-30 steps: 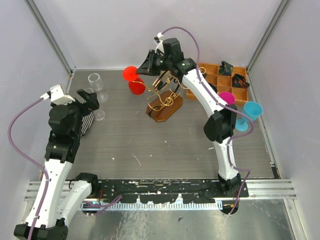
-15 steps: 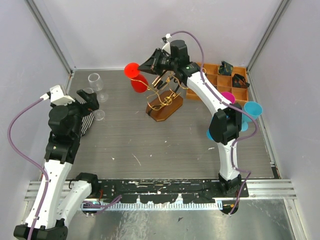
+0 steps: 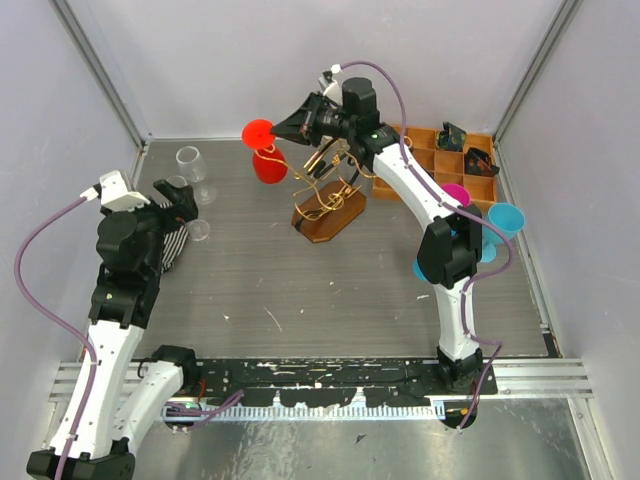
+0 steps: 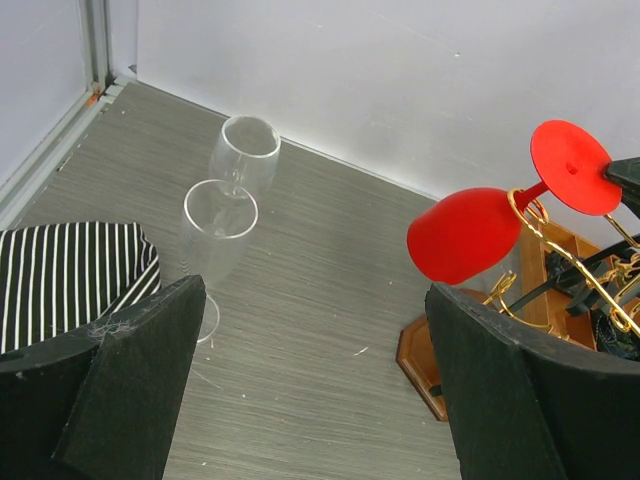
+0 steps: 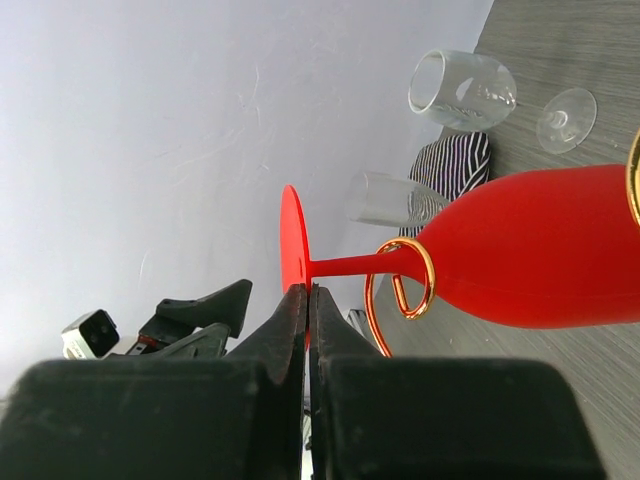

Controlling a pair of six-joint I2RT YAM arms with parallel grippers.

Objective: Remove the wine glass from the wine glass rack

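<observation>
The left hand [image 4: 320, 400] is wide open and holds nothing, beside a striped cloth [image 4: 70, 270] and two clear wine glasses [image 4: 220, 215] on the bench [image 3: 300, 290]. Further right, the red wine glass [image 3: 268, 165] hangs tilted, its stem inside a gold loop of the wine glass rack [image 3: 325, 205]. The right hand [image 5: 307, 300] is closed on the rim of its foot.

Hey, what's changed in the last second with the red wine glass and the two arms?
The right gripper closed on the foot rim of the red wine glass and shifted it slightly, upward or farther from the robot. The stem still sits in a gold loop of the wine glass rack. Unchanged: the left gripper, open and in the same place, the rack, and the clear glasses.
</observation>
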